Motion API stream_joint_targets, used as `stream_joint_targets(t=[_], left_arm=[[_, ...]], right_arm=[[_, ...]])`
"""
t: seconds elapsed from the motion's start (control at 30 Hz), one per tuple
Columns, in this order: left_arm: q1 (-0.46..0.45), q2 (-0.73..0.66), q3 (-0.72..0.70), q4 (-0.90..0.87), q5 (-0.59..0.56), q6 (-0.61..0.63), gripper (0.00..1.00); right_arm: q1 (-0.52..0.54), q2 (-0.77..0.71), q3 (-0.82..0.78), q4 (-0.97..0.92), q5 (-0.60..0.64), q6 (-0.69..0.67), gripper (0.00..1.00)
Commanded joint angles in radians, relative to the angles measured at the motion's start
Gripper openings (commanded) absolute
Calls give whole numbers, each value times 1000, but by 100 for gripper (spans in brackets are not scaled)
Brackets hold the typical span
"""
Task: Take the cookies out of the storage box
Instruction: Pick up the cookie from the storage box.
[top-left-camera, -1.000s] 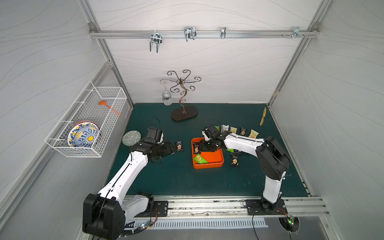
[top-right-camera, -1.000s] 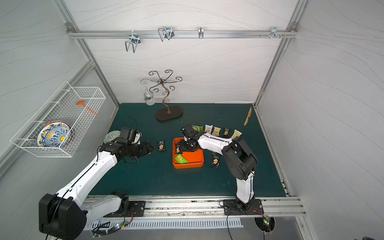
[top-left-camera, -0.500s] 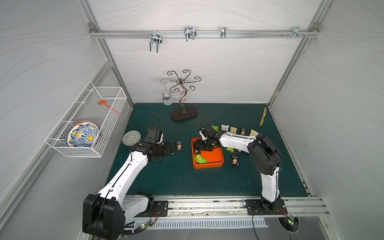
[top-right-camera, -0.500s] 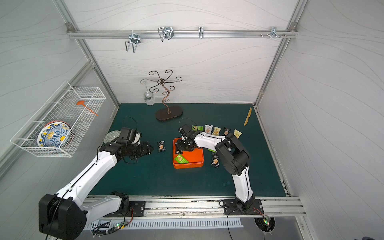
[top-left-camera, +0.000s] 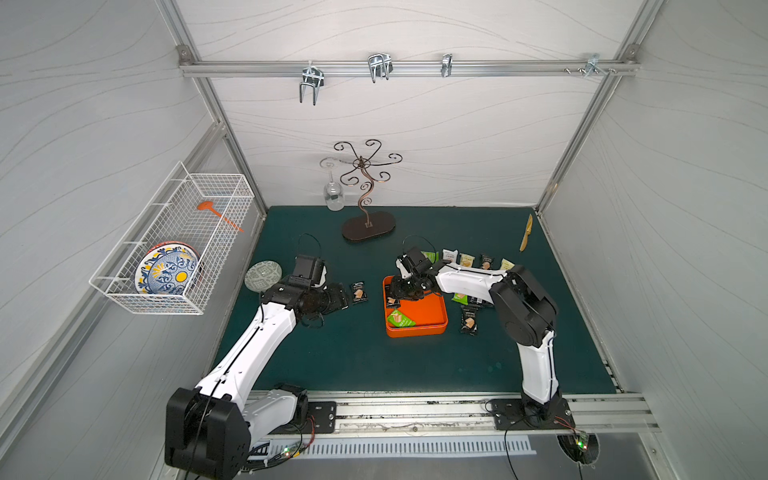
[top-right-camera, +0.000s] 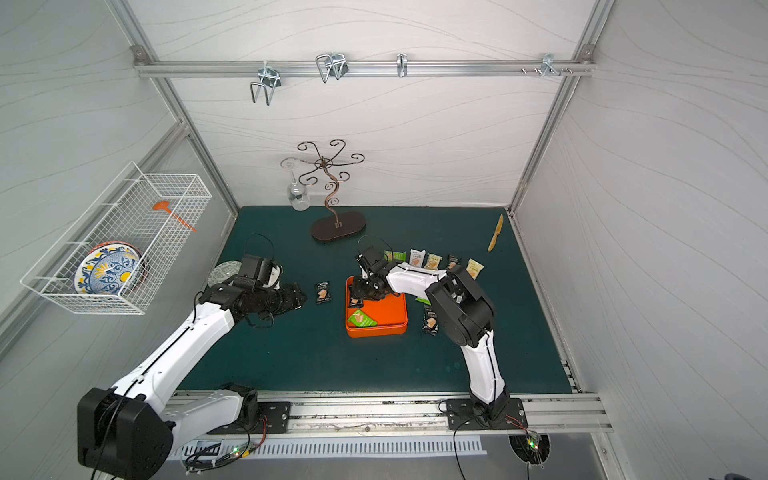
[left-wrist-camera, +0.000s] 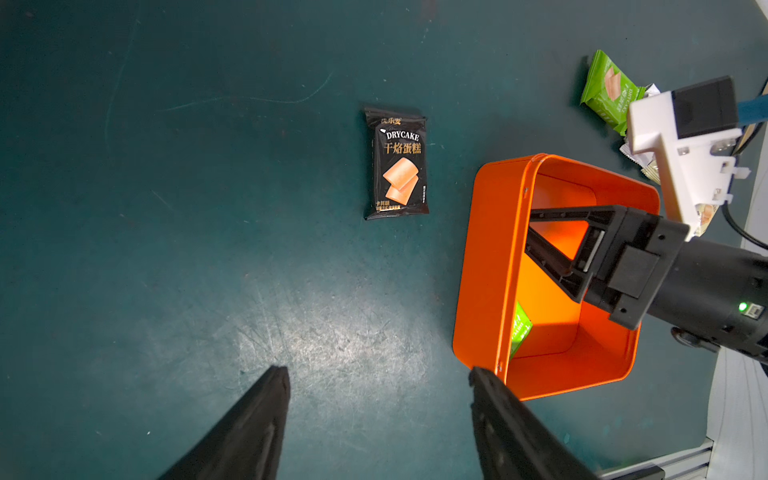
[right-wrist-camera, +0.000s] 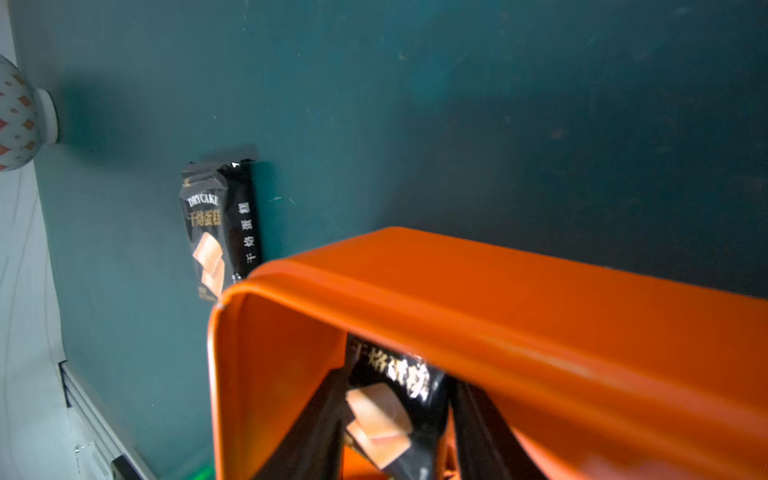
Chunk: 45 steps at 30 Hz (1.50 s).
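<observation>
The orange storage box (top-left-camera: 428, 311) (top-right-camera: 386, 311) sits mid-mat. My right gripper (top-left-camera: 392, 293) (right-wrist-camera: 395, 399) reaches into its far left corner, shut on a black cookie packet (right-wrist-camera: 386, 411) standing between the fingers. A green packet (top-left-camera: 400, 319) (left-wrist-camera: 521, 328) lies in the box's near left corner. Another black packet (top-left-camera: 359, 292) (left-wrist-camera: 398, 164) lies on the mat just left of the box. My left gripper (top-left-camera: 343, 297) (left-wrist-camera: 378, 374) hovers open and empty beside that packet. Several packets (top-left-camera: 467, 261) are lined up behind the box, and others (top-left-camera: 468, 322) lie to its right.
A metal glass stand (top-left-camera: 368, 224) with a hanging wine glass (top-left-camera: 333, 199) stands at the back. A wooden knife (top-left-camera: 526, 232) lies back right. A patterned bowl (top-left-camera: 263, 275) sits by my left arm. A wire basket (top-left-camera: 178, 245) hangs on the left wall.
My right gripper has shifted slightly toward the box's left wall and its jaws have closed on the black packet. The left arm has not moved.
</observation>
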Motion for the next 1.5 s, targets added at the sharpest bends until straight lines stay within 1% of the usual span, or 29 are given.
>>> stream_joint_targets(t=[0.0, 0.1, 0.5, 0.87, 1.07, 1.27, 1.47], left_arm=[[6, -19, 13, -4, -20, 17, 73], [6, -20, 13, -1, -21, 18, 73], [6, -8, 9, 18, -6, 5, 73], [6, -3, 16, 16, 0, -4, 73], [6, 5, 27, 11, 5, -7, 73], [6, 16, 37, 10, 18, -10, 73], [6, 44, 52, 10, 43, -12, 73]], right_arm=[[-1, 24, -13, 12, -41, 28, 35], [-1, 5, -18, 8, -33, 32, 28], [-20, -86, -46, -23, -13, 16, 18], [-46, -177, -90, -49, -14, -4, 17], [-68, -259, -112, -91, -21, -24, 18], [-132, -383, -165, -144, -47, -46, 18], [-237, -500, -209, -220, -61, -89, 18]])
